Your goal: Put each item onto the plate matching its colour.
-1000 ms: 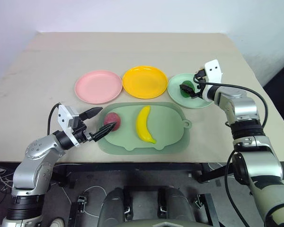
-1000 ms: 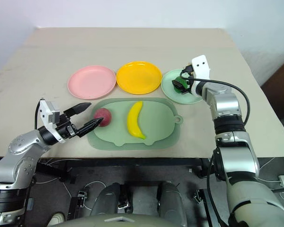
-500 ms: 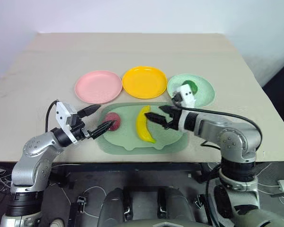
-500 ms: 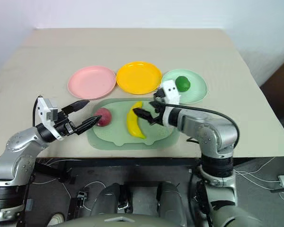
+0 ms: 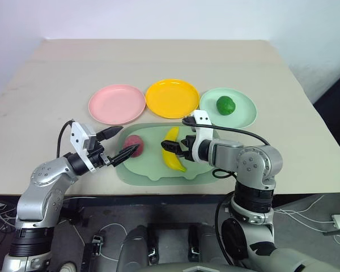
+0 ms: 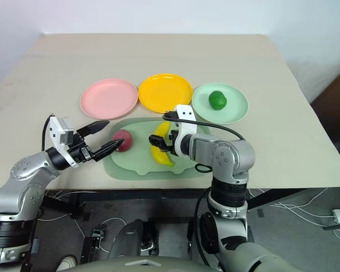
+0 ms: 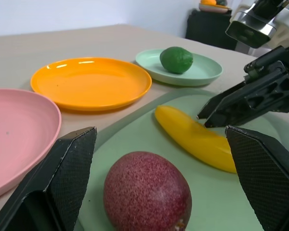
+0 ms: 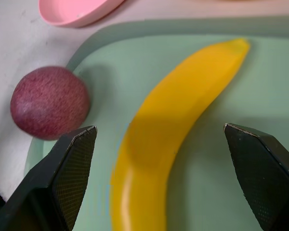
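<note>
Right tool [image 5: 171, 147] spread wide over banana [image 5: 172, 150] on tray [image 5: 209, 167].

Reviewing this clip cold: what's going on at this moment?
A two-armed robot is sorting toy fruit onto colour-matched plates. The lime already sits on the green plate. The right gripper, open, hangs over the banana on the tray, the left gripper, open, beside the red fruit there. Neither fruit is gripped. The yellow plate and pink plate hold nothing.
</note>
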Action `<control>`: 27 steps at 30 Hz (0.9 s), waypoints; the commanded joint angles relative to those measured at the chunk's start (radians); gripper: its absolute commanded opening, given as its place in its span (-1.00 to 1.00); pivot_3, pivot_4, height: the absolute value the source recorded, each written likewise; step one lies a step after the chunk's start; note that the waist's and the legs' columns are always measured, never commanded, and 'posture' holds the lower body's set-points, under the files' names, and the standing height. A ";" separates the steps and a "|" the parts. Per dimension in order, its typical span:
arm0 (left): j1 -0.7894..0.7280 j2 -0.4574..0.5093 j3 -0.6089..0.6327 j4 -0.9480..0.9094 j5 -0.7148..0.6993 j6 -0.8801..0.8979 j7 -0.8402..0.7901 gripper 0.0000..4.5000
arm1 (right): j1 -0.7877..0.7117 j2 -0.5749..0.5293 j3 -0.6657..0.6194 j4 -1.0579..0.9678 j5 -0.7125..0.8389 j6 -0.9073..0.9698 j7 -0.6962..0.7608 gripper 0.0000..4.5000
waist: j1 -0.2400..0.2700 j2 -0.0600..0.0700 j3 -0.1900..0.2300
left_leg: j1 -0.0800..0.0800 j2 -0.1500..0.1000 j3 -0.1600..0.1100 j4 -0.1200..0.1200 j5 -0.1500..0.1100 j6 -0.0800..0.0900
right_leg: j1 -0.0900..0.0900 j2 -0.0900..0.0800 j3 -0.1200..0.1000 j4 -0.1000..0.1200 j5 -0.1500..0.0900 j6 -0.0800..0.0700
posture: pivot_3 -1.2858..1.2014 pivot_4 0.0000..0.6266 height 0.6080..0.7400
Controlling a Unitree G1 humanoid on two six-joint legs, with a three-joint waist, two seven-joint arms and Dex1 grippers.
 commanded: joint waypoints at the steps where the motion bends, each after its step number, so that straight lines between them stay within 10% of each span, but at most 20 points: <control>1: -0.003 -0.001 0.014 0.007 0.003 -0.029 -0.011 1.00 | -0.020 -0.003 0.034 0.004 -0.007 0.007 0.003 0.98 | -0.001 0.000 0.000 | 0.000 0.000 0.000 0.000 0.000 0.000 | 0.000 0.000 0.000 0.000 0.000 0.000 | 0.03 -0.52 0.32; 21: 0.004 0.000 0.018 0.132 0.021 -0.141 -0.090 1.00 | -0.100 -0.137 0.343 0.177 -0.100 -0.018 0.067 0.98 | -0.003 -0.003 -0.003 | 0.001 0.001 0.000 0.000 0.000 0.000 | 0.000 0.000 0.000 0.000 0.000 0.000 | 0.03 -0.52 0.32; 27: -0.008 -0.006 0.010 0.129 0.023 -0.138 -0.089 1.00 | -0.103 -0.151 0.344 0.167 -0.104 -0.014 0.092 0.31 | -0.003 -0.003 -0.003 | 0.000 0.001 0.000 -0.001 0.000 0.000 | -0.001 0.000 0.000 0.000 0.000 0.000 | 0.03 -0.52 0.32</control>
